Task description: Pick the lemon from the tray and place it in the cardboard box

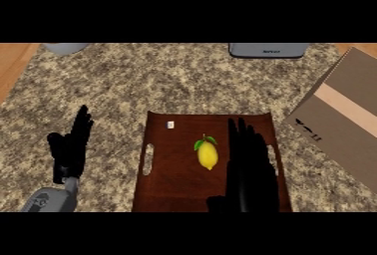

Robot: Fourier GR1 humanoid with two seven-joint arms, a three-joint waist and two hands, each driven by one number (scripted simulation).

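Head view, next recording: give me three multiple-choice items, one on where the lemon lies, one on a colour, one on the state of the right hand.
1. Where is the lemon?
A. in the cardboard box
B. on the tray
C. on the bare counter

2. What colour is the tray?
A. dark brown
B. white
C. blue

3. How is the right hand?
A. curled round the lemon
B. open, fingers straight, beside the lemon
C. inside the box

Key: 1 B, the lemon lies inside the tray's rim, apart from the cardboard box. 2 A, its surface is dark brown. 3 B, the straight fingers lie over the tray, right of the lemon, holding nothing.
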